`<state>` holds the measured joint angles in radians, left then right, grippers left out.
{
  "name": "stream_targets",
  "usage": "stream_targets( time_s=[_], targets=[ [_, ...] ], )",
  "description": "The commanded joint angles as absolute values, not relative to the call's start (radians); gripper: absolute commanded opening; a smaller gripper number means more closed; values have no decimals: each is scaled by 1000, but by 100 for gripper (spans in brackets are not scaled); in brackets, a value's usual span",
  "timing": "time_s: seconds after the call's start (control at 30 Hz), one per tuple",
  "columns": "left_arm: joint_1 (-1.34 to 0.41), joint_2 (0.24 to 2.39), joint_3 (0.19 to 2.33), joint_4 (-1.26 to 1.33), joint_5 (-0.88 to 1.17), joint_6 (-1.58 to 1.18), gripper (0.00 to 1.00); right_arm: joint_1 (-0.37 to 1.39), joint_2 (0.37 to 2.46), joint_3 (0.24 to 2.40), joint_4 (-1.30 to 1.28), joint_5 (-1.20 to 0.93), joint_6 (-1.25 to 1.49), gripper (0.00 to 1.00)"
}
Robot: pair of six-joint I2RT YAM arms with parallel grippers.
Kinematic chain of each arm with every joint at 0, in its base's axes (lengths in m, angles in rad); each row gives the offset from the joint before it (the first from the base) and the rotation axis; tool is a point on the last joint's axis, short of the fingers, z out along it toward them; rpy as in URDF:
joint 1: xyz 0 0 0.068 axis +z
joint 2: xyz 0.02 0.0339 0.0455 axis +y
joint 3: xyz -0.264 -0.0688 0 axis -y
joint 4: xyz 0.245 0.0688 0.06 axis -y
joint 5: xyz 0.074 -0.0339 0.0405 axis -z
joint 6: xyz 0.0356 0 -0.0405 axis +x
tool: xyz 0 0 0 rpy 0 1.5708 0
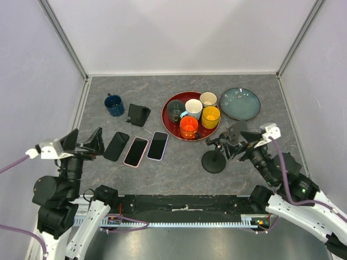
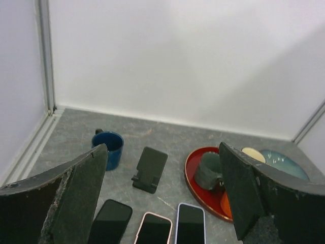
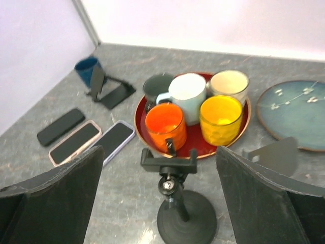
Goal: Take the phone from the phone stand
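— Fingers (image 2: 76, 203) of the left gripper (image 1: 87, 138) come first, dark, spread wide, released. How does that arm stand?

— Folded up over its base, well to the left of the red tray (image 1: 169, 125). Its wrist is raised off the worktop (image 1: 179, 170) and points toward the far wall.

— And the right gripper (image 1: 226, 138)?

— Released too, with its fingers spread. That arm reaches in from the near right and hangs just off the tray's near-right rim, by the head of the phone stand (image 1: 214, 161).

— Does it touch the stand?

— I cannot tell. From its wrist camera, the stand's clamp (image 3: 168, 163) shows in the gap between the fingers, beyond them.

— Describe the stand.

— It is black, with a round base on the worktop just in front of the tray. A short stem leans slightly and carries a ball joint with a flat clamp bar on top.

— Where are the phones?

— Three lie flat on the worktop with dark screens up, in a row just left of the tray's near side. The black phone (image 1: 116, 146) is farthest from the tray, the pink-edged phone (image 1: 136, 151) is in the middle, and the pale-edged phone (image 1: 157, 145) is nearest. All lie apart from the stand.

— What else is around the tray?

— A black folding stand (image 1: 138, 114) sits to its left, and a blue mug (image 1: 114, 104) sits farther left. Five mugs (image 1: 193, 108) stand in the tray, and a blue-green plate (image 1: 239, 103) lies to its right.
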<state>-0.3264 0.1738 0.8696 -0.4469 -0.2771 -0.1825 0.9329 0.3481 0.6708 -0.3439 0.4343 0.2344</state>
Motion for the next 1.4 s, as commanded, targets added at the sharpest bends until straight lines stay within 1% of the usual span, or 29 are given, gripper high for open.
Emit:
stream_targets(
  time_s=[0.0, 0.2, 0.4, 0.67, 1.37],
  targets=[
    [-322, 164, 957, -479, -359, -152, 97, 933, 282, 752, -383, 610, 189, 98],
    [-322, 114, 963, -457, -446, -137, 99, 933, 161, 799, -403, 784, 129, 98],
    [-322, 60, 942, -385, -483, -109, 100, 933, 83, 799, -410, 873, 98, 98],
    [-322, 11, 899, -315, -491, -104, 100, 933, 60, 796, -411, 908, 75, 98],
    [-322, 8, 877, -291, -528, -110, 100, 933, 78, 785, -405, 914, 61, 98]
  ],
)
